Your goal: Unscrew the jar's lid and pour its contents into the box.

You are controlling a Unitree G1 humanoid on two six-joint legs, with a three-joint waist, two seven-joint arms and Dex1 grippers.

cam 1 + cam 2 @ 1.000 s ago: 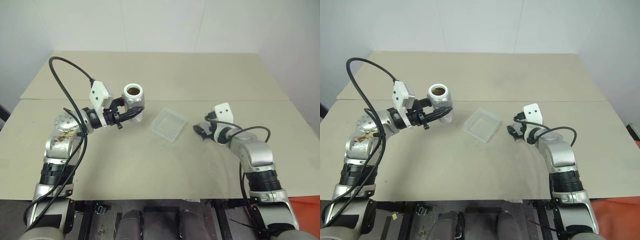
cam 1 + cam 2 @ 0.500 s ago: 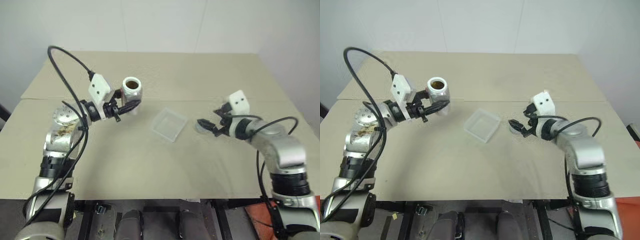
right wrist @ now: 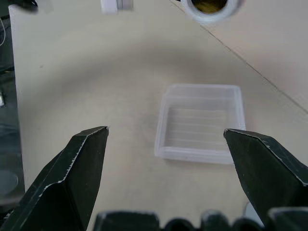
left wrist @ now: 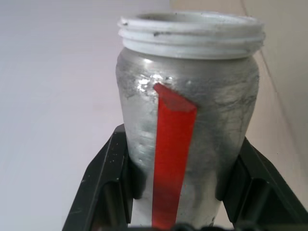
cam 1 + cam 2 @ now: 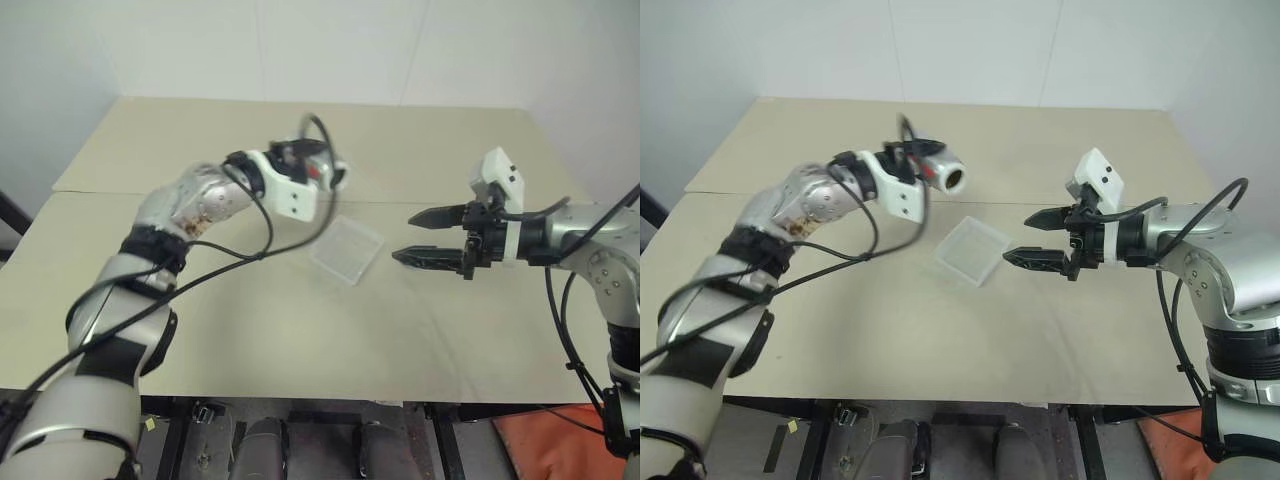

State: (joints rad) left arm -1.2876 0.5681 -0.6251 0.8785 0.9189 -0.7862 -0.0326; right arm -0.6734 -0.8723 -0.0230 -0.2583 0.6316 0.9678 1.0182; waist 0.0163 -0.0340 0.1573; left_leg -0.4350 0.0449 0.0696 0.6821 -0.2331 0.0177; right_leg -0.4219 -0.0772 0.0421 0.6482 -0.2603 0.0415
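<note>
L gripper [image 4: 180, 192] pinches the jar [image 5: 940, 176], lid off, tipped sideways in the air left of and beyond the box [image 5: 972, 251]. R gripper [image 5: 1028, 238] hangs w/ fingers spread wide, holding nothing, just right of the box on the table [image 5: 940, 330].

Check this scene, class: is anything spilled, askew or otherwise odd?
Nothing spilled. The jar, lid off, is tipped sideways in the left pincer beside the box, which looks empty. The right pincer is open, holding nothing.
</note>
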